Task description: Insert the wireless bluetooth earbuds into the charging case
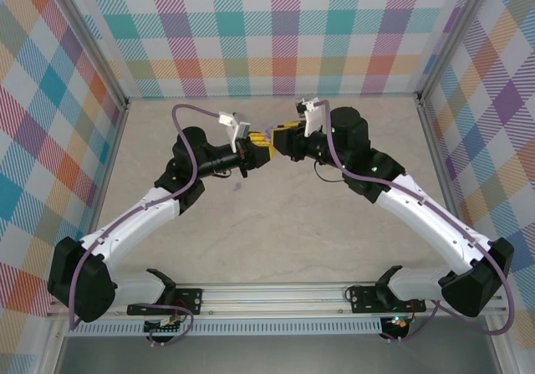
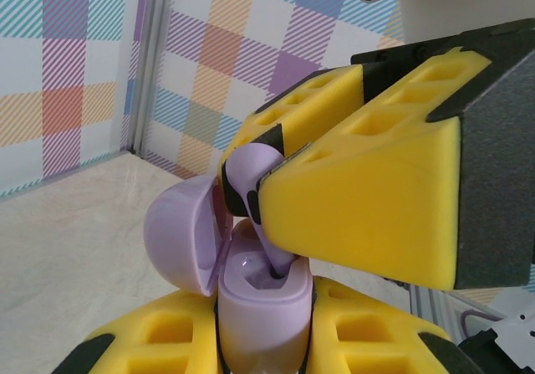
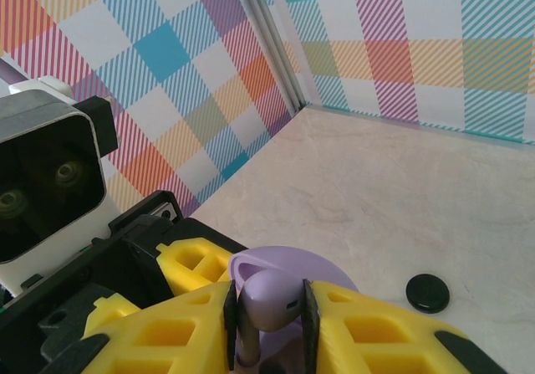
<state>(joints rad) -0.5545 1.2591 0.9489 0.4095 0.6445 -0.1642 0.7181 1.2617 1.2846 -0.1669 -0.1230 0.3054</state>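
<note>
My left gripper (image 2: 263, 334) is shut on the lilac charging case (image 2: 263, 299), holding it upright with its lid (image 2: 180, 236) swung open to the left. My right gripper (image 3: 267, 324) is shut on a lilac earbud (image 3: 272, 300) by its head. The right gripper's yellow fingers (image 2: 368, 215) come down over the case, and the earbud's stem (image 2: 272, 248) reaches into the case's socket. In the top view the two grippers, left (image 1: 255, 150) and right (image 1: 276, 135), meet above the middle of the table.
A tiny lilac object (image 1: 237, 187) lies on the table just in front of the left gripper. A small black disc (image 3: 427, 293) sits on the beige tabletop (image 3: 401, 190). Checked walls (image 1: 284, 31) close in the back and both sides.
</note>
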